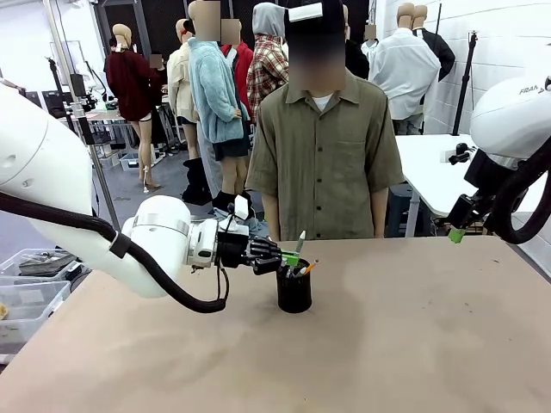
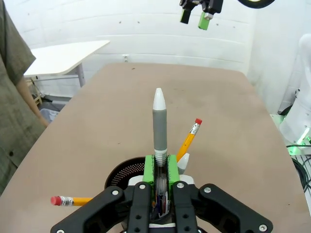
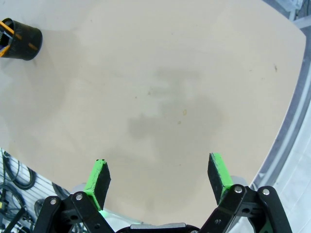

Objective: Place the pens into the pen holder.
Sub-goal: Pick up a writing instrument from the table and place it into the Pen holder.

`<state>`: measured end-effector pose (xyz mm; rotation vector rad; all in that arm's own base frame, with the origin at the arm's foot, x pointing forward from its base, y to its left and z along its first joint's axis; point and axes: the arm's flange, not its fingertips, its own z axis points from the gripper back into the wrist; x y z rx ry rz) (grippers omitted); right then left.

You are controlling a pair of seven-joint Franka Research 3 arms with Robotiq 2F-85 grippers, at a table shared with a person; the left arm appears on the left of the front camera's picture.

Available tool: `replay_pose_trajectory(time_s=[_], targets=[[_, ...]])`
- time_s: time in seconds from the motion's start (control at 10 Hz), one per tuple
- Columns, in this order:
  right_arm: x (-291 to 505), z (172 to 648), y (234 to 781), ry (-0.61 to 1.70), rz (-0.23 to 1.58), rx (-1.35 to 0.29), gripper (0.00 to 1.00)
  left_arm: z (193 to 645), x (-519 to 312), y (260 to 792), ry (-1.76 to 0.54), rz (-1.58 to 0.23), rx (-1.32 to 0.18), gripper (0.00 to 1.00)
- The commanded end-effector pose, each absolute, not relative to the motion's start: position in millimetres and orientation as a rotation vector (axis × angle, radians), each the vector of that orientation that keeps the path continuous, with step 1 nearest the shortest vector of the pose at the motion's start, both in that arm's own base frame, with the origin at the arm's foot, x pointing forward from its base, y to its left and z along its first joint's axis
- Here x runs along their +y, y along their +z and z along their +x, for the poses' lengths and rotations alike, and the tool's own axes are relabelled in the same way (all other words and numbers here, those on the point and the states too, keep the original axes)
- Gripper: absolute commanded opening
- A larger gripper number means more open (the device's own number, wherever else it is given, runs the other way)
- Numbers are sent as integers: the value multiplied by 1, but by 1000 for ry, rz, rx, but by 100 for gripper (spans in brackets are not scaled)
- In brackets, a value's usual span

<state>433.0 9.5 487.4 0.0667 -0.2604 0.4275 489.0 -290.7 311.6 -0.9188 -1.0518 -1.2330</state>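
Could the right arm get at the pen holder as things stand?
Probably not cleanly. The right gripper is open and the table between looks bare, but the left gripper sits right over the pen holder, shut on a grey pen, blocking access from above.

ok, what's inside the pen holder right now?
The pen holder has two yellow pencils leaning out with red erasers up, plus the grey-white pen clamped upright in the left gripper. Their lower ends are hidden behind the gripper and the holder's mesh.
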Motion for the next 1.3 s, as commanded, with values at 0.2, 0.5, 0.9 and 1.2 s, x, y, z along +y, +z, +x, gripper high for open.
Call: replay_pose_trajectory(time_s=[0.2,0.5,0.9,1.2], targets=[[9,432,486,440,42,-252,100,478,-280,332,-1256,-837,-1079,79],[9,432,486,440,42,-252,100,457,-242,373,-1198,-776,-1066,79],[9,432,486,440,42,-252,100,436,-164,444,-1078,-582,-752,79],[9,432,486,440,42,-252,100,430,-133,458,-952,-499,-507,79]])
